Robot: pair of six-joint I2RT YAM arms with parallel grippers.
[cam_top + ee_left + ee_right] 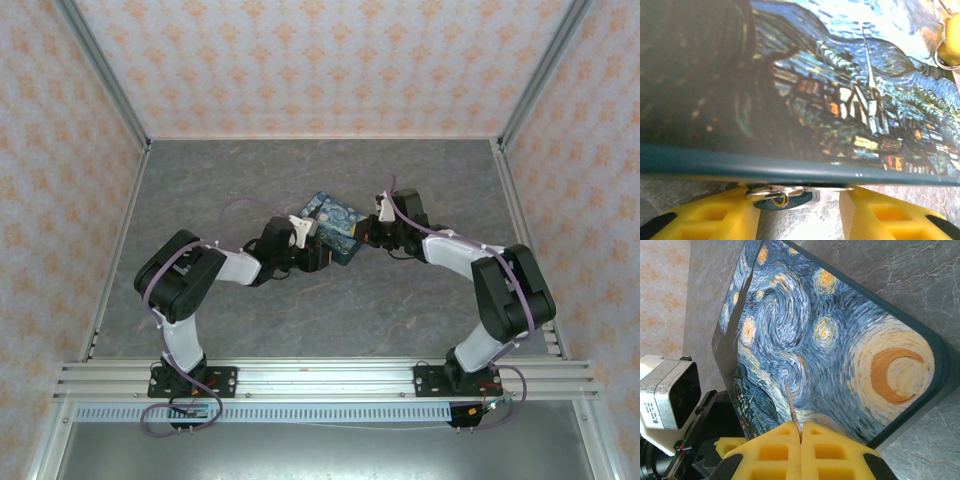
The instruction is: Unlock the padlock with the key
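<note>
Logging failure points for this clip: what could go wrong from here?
1. The key is thin and pinched only at its end by the shut right gripper; touching the tin could twist it loose.
2. The padlock sits at the tin's edge between the open fingers of the left gripper; a grasp might catch the tin instead.

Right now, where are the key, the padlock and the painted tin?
key (792, 409): right wrist view, middle of its blade.
padlock (783, 201): left wrist view, dark body.
painted tin (336, 226): top external view, lid.
</note>
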